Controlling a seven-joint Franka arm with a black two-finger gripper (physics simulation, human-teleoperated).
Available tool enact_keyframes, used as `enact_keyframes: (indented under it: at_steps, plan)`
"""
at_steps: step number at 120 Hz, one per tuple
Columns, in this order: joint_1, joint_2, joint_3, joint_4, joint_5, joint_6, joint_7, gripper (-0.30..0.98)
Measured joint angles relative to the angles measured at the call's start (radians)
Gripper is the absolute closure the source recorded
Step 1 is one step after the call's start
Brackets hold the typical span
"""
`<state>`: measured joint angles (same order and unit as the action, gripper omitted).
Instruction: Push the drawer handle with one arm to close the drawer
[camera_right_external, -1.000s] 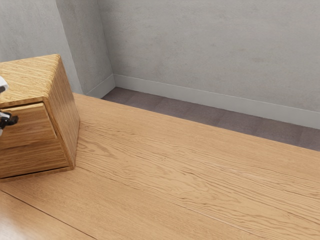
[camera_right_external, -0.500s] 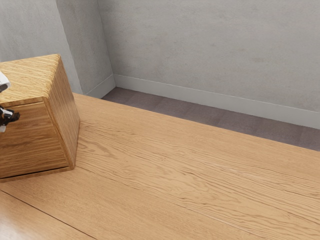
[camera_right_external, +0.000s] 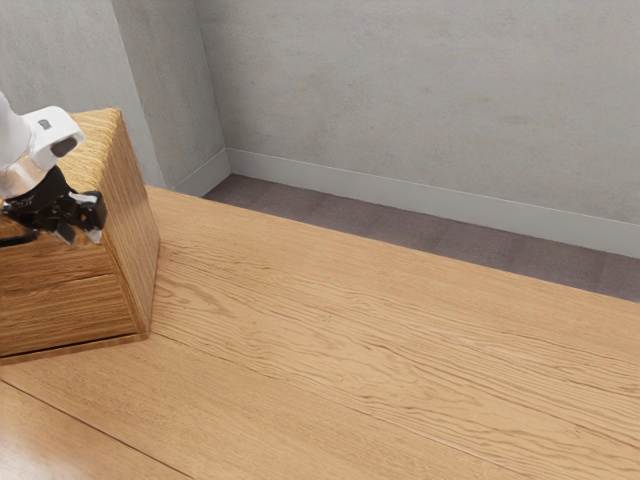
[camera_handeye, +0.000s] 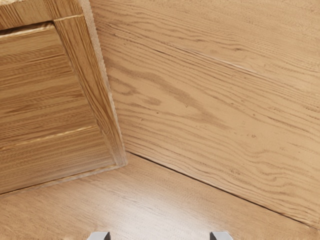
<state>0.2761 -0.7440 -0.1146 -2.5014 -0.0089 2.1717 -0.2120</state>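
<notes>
1. Cabinet (camera_right_external: 132, 205) at the exterior view's left, open room past its bare side and front edge
2. Upper drawer (camera_right_external: 65, 262) within the cabinet's frame; fingers (camera_right_external: 94, 214) wide apart before it, near the cabinet's front corner
3. Tabletop (camera_right_external: 350, 330) under and beyond the cabinet, then dark floor (camera_right_external: 400, 228) and grey wall (camera_right_external: 420, 90)

Tabletop (camera_right_external: 350, 330): wood, light brown, pronounced wavy grain. A narrow dark seam (camera_handeye: 200, 181) leads away across the surface from just beside the cabinet's front bottom corner. Pale sheen noted at the exterior view's lower left. Resting directly on it: one wooden drawer cabinet (camera_right_external: 132, 220), upright, at the exterior view's left, its base flat against the boards.
</notes>
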Motion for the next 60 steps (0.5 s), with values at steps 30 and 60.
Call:
enact_keyframes:
  at_steps: [30,60]
  plan:
    - [-0.248,0.380,-0.036,0.480,0.030,-0.292,-0.147,0.13]
    - [-0.349,0.429,0.095,0.482,0.072,-0.398,-0.244,0.04]
